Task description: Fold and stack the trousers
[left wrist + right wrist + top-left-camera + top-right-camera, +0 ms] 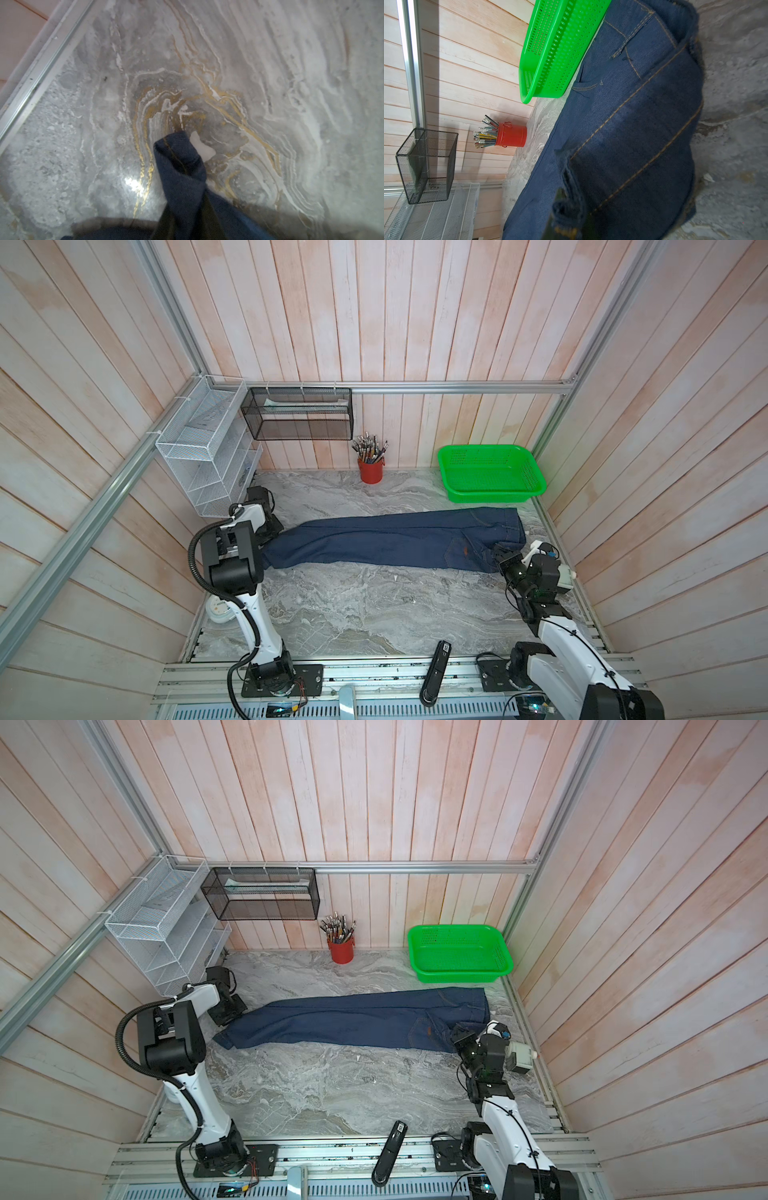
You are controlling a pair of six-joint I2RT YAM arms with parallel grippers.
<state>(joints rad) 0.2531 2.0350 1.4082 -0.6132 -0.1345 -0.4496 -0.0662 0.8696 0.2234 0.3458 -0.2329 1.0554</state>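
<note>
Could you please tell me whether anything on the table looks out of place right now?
Mostly tidy. A few small white flecks lie on the table in front of the jeans; whether they are scraps or chipped surface, I cannot tell. A black device lies askew across the front rail.

Indigo trousers (395,541) show tan stitching; the basket (490,494) is green, table (353,605) grey-marbled.
</note>
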